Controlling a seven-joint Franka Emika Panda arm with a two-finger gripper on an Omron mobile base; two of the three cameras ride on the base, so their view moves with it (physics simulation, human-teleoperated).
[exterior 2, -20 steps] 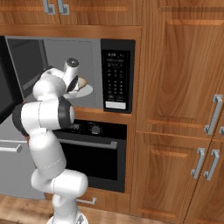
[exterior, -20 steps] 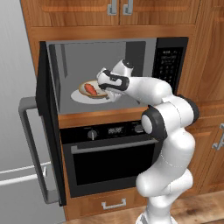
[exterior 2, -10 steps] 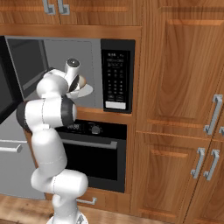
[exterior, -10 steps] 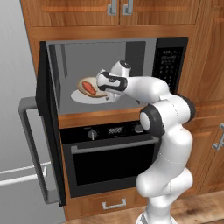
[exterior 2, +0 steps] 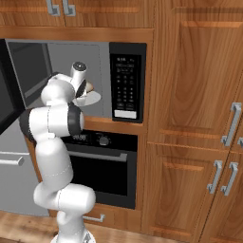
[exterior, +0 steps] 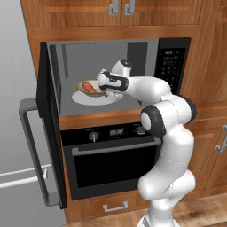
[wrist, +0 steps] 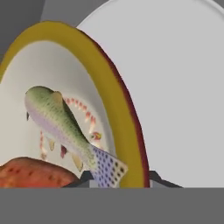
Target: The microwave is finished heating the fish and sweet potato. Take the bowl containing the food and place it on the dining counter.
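Right now the grasp step is done: the end effector [exterior: 105, 87] is reaching into the open microwave [exterior: 174, 66] with its jaws drawn narrow, one finger showing inside the rim of the bowl [wrist: 114, 107] and one outside it, so it appears to be pinching that rim. The bowl is held tilted above the white turntable [wrist: 175, 78] directly ahead of the end effector, with the fish [wrist: 61, 122] lying just beyond the fingertips and the sweet potato [wrist: 35, 174] off to one side of them. Next, I judge, comes a level pull straight back out of the cavity, getting the bowl flat so the food is not sliding before the carry to the dining worktop
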